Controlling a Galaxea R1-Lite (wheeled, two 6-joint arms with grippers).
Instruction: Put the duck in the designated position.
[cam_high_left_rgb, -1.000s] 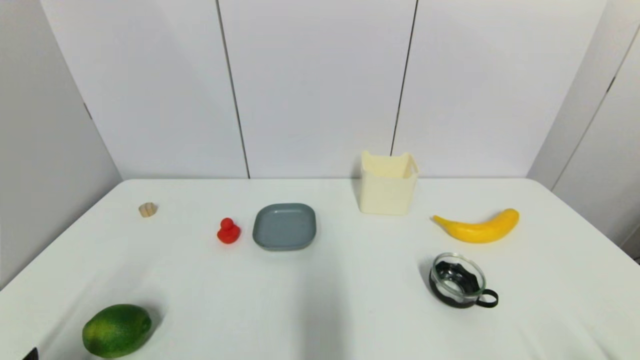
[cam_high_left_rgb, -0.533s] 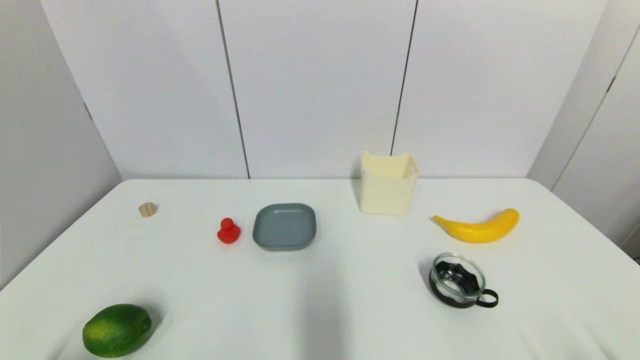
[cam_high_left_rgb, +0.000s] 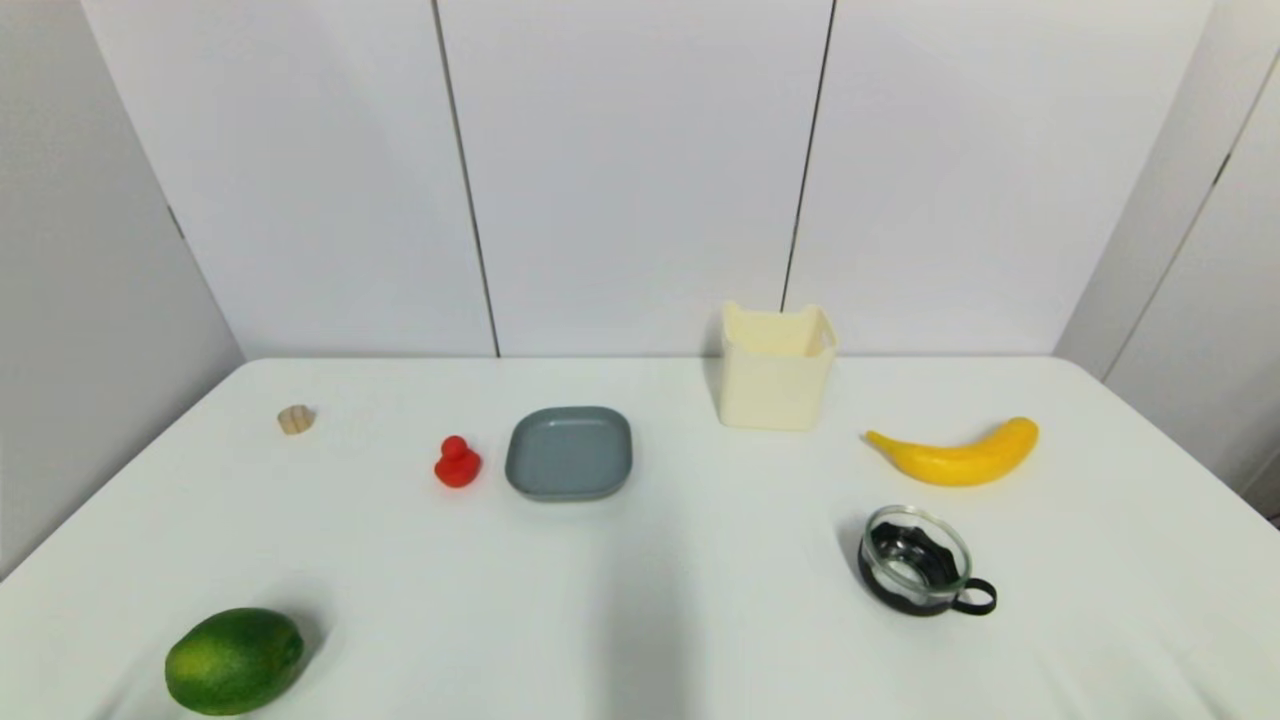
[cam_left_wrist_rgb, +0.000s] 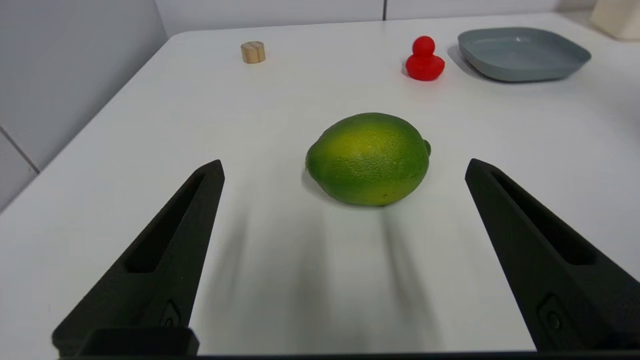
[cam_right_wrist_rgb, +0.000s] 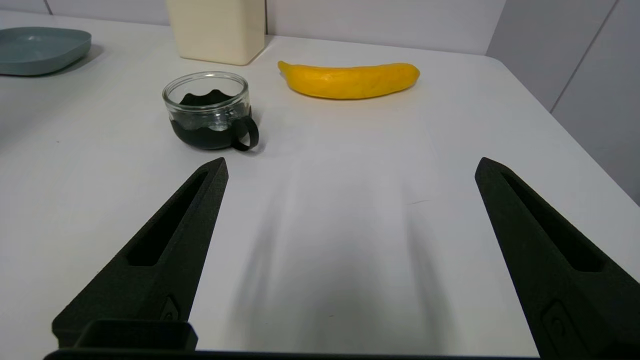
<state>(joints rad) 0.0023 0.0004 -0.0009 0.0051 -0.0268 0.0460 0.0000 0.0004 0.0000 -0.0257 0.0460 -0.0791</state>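
Red and glossy, the duck (cam_high_left_rgb: 457, 463) sits upright on the white table (cam_high_left_rgb: 700, 620), just beside the left edge of the grey plate (cam_high_left_rgb: 569, 452), apart from it by a thin strip of tabletop. Nothing touches it. In our left wrist view the duck (cam_left_wrist_rgb: 424, 60) shows its round head over the plump body, w/ the plate (cam_left_wrist_rgb: 522, 53) next to it.

Our left gripper (cam_left_wrist_rgb: 345, 170) hangs low over the near left part of the table, jaws spread wide, nothing between them but bare tabletop. A green fruit (cam_left_wrist_rgb: 369, 158) lies just ahead of the fingertips, between our gripper and the duck; in the head view the same fruit (cam_high_left_rgb: 234, 660) is at the near left corner, well apart from the duck. A small beige ridged lump (cam_high_left_rgb: 295, 419) sits toward the far left edge.

Our right gripper (cam_right_wrist_rgb: 350, 167) hangs over the near right part of the table, jaws also spread wide and holding nothing. Ahead of it: a glass cup (cam_right_wrist_rgb: 211, 111) w/ dark base and black handle, and beyond that a yellow banana (cam_right_wrist_rgb: 350, 80). A cream container (cam_high_left_rgb: 775, 367) stands upright near the back wall, between plate and banana. Neither arm shows in the head view.
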